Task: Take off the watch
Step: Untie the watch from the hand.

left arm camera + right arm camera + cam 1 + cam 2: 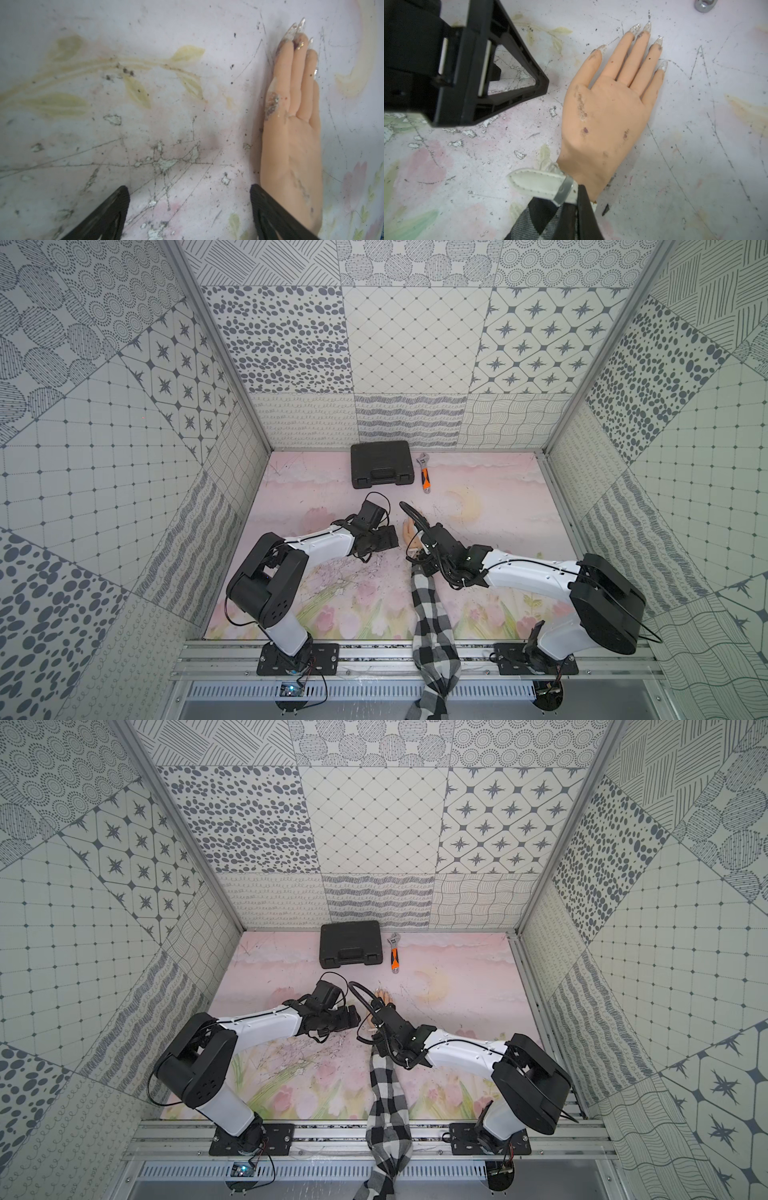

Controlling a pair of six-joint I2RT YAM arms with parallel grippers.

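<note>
The job is barely begun: the watch (pixel 546 185) is still buckled round the wrist of the mannequin hand (pixel 604 116), where skin meets the black-and-white checked sleeve (pixel 428 614). In a top view that spot lies just right of the frame's centre and a little below it, hidden under my own right arm. Only the wrist camera shows the pale stitched strap, its loose tail poking out sideways through a silvery keeper. The round face I cannot see at all.

My right gripper (pixel 593 205) is drawn fully together at the strap, and as far as I can judge the thin band is pinched between the fingers – a first hold, nothing more. My left gripper (pixel 188 190) stands wide and holds nothing. It hovers over the pink floral table (pixel 166 124) just beside the mannequin's palm, with one finger close to the heel of the hand.

What is left, by my reckoning, is nearly everything:
- pull the tail out of the keeper
- free the buckle
- draw the watch off the wrist

At the upper middle of both top views, a shut black tool case (pixel 380 464) and an orange-handled wrench (pixel 424 475) lie well apart from all this.

As for writing – I can read none. There is no brand on the strap, no label on the case, and nothing legible on the wrench or the patterned walls.
</note>
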